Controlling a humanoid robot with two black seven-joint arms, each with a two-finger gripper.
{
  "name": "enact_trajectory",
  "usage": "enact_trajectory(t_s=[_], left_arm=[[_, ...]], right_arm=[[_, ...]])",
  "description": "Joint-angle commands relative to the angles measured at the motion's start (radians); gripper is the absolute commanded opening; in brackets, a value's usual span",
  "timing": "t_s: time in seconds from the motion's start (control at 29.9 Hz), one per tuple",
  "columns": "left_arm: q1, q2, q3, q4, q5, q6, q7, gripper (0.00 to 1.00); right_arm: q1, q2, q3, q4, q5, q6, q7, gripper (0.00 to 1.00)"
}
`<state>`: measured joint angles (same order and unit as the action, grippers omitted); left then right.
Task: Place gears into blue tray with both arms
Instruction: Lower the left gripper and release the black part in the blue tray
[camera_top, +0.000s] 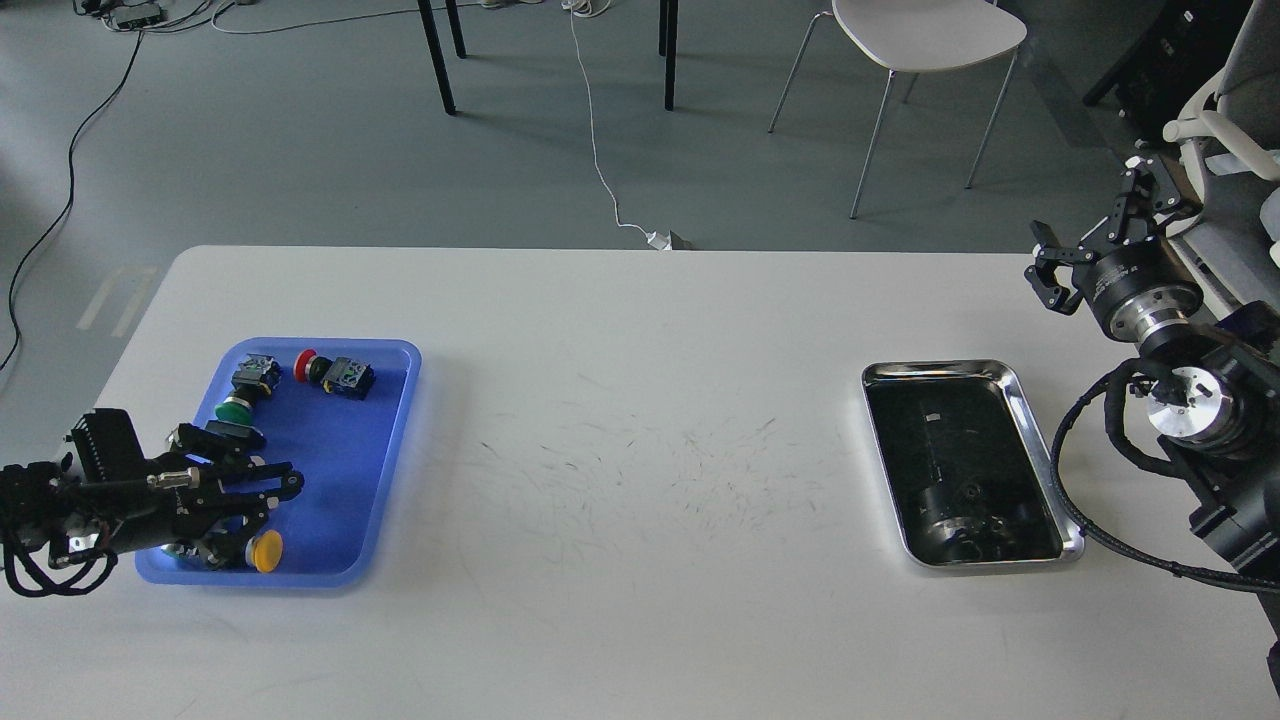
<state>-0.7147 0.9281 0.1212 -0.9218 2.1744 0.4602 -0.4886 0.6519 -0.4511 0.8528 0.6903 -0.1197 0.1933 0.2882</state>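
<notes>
A white counter (640, 400) carries two trays, one near each end. By the left edge sits the blue tray (385, 440), its long sides running from the far edge toward the near edge. Inside it lie several push-button switches: a red-capped switch (306, 365) with a dark body toward the tray's far side, a green-capped switch (234, 410) just to its left, and a yellow-capped switch (266, 551) at the tray's near edge. The left gripper (285, 488) reaches in from the counter's left edge and hangs over the near left part of the blue tray, its jaws spread somewhat apart with one finger above the other; whether anything sits between them I cannot tell, as the dark fingers blend with what lies beneath. Toward the counter's right end rests a shiny steel tray (1030, 420) with a dark inside. In its near half lie small black pieces, the gears (965, 495), one showing as a round ring; they are hard to separate from the dark reflections. The right gripper (1095, 235) is raised beyond the counter's far right corner, well apart from the steel tray, its jaws spread wide and holding nothing. Past the far edge stand a white chair (925, 35) and dark table legs on a grey floor
</notes>
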Motion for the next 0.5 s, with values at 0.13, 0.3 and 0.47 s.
enact_trajectory(t_s=[0.13,0.3,0.47], left_arm=[[0.005,0.002,0.0,-0.002,-0.002,0.0,0.0,0.23],[0.005,0.002,0.0,-0.002,-0.002,0.0,0.0,0.25],[0.005,0.002,0.0,-0.003,-0.002,0.0,0.0,0.29]], right_arm=[[0.0,-0.001,0.0,0.0,0.0,0.0,-0.001,0.98],[0.0,-0.001,0.0,0.0,0.0,0.0,-0.001,0.98],[0.0,-0.001,0.0,0.0,0.0,0.0,0.0,0.98]])
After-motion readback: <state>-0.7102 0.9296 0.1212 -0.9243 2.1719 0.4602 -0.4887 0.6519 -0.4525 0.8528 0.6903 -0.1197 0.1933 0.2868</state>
